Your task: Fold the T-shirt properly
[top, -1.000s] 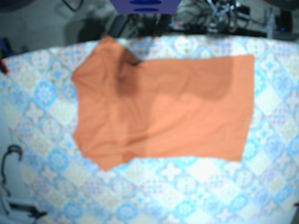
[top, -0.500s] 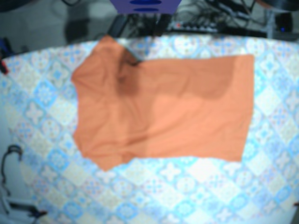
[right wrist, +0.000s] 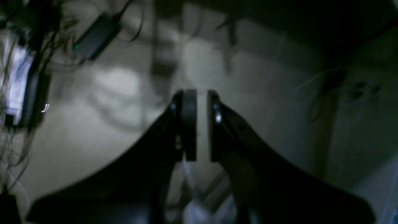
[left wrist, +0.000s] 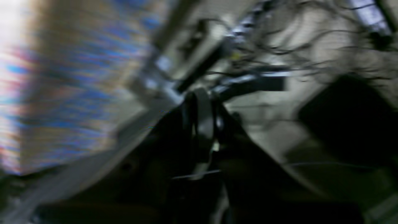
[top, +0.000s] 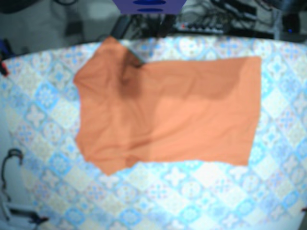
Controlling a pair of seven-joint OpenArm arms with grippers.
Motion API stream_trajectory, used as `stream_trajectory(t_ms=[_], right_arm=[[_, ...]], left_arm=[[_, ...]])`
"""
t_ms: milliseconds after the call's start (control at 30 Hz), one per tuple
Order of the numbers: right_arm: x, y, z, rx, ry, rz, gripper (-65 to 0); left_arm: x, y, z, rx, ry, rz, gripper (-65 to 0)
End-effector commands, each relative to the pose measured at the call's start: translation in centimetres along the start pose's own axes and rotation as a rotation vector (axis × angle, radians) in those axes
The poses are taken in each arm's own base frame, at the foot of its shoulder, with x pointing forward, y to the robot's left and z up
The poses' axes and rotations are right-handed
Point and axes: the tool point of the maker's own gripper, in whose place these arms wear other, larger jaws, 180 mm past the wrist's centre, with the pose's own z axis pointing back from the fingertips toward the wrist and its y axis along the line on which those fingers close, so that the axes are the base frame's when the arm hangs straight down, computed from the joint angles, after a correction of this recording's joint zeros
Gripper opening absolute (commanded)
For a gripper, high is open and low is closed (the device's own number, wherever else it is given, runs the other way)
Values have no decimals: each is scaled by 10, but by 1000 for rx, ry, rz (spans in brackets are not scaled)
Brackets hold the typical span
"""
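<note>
An orange T-shirt (top: 168,115) lies spread flat on the patterned tablecloth (top: 192,191), sleeves and collar to the left, hem to the right. A shadow crosses its upper middle. Neither gripper shows in the base view. In the blurred left wrist view, my left gripper (left wrist: 200,124) is shut and empty, off the table beside the cloth's edge (left wrist: 77,93). My right gripper (right wrist: 202,124) hangs over a dim floor, its pads a thin slit apart with nothing between them.
Cables and electronics (top: 225,19) crowd the strip behind the table's far edge, beside a purple object (top: 148,5). A looped cable (top: 9,163) sits off the table's near left corner. A power brick (right wrist: 96,34) lies on the floor under the right arm.
The T-shirt has not moved. A pale shape among the cables at the back right of the base view is gone.
</note>
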Motion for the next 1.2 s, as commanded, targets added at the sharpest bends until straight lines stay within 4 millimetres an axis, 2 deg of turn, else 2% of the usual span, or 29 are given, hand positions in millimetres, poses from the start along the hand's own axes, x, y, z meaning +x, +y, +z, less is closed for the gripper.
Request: stream_trajectory(t_ms=[0,200,333,400,533,667,733,833,967,1067,1167], right_arm=[[4,-16,10,-25,-14,25,-590],[46,-59,-4,-107,-79,97,-590],[71,-88,-11,-172,-109,135,-590],[90,-107,-18,-201,-136,165,-590],[114,-125,-31,-188,-134,153,-590],[150,-149,-42,-220,-116,181,-590],[177,-156,-53,-238,-105,206,-590],[205,-164,-66,-286,-46,203,-592],[234,-169,-80,-340,20,170,-593],[245,-173,-87,-367,44,143,-593],[245,-179,-91,-390,78,116,-591]], left_arm=[[5,7,8,15,-14,-36,-643],[52,56,21,178,-102,-81,-643],[74,86,25,260,-114,-96,-643],[88,100,29,299,-131,-96,-643],[118,114,37,343,-166,-97,-643],[154,122,45,345,-197,-99,-643],[171,131,41,344,-209,-102,-643],[186,151,32,365,-187,-142,-643],[204,177,25,417,-165,-244,-643],[219,194,25,460,-170,-297,-643],[225,197,21,475,-146,-341,-643]])
